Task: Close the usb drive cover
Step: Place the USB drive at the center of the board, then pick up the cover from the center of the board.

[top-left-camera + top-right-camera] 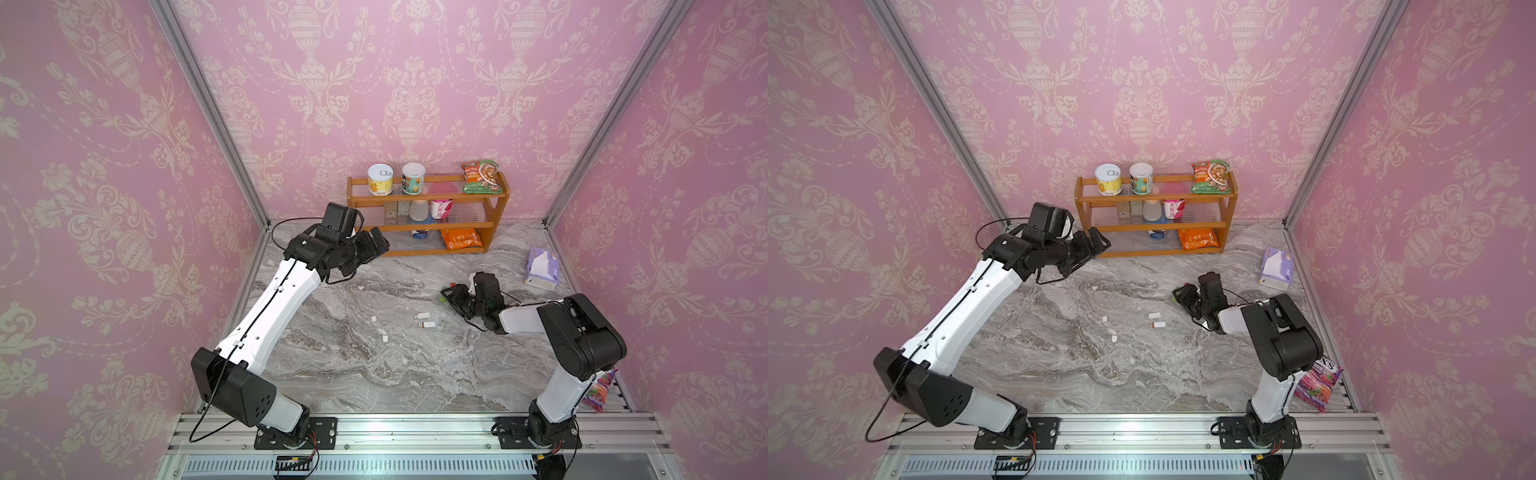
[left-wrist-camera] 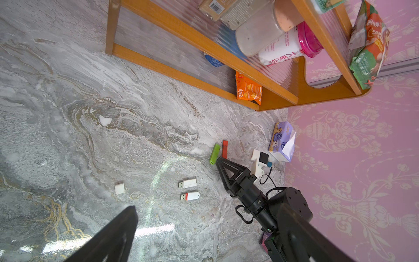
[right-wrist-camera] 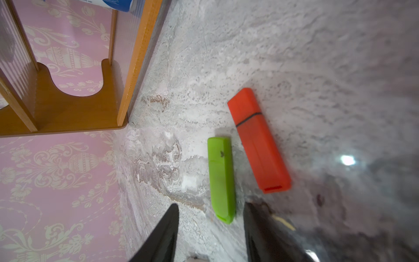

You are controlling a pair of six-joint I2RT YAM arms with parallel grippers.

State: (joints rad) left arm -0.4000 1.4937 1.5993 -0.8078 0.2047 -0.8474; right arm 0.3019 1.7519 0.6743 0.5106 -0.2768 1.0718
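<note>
**Four Views, One Table**

Both top views look down from high at the front, facing the back wall (image 1: 415, 83), over the whole table (image 1: 374, 374) and shelf (image 1: 424, 226). The left wrist camera looks from farther off across the table toward the shelf. The right wrist camera sits close over the table. Both wrist views share the green drive (image 3: 221, 179), red drive (image 3: 258, 140) and shelf end.

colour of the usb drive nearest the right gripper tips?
Green drive, lime shade. Clearest in the right wrist view, beside the red drive.
</note>
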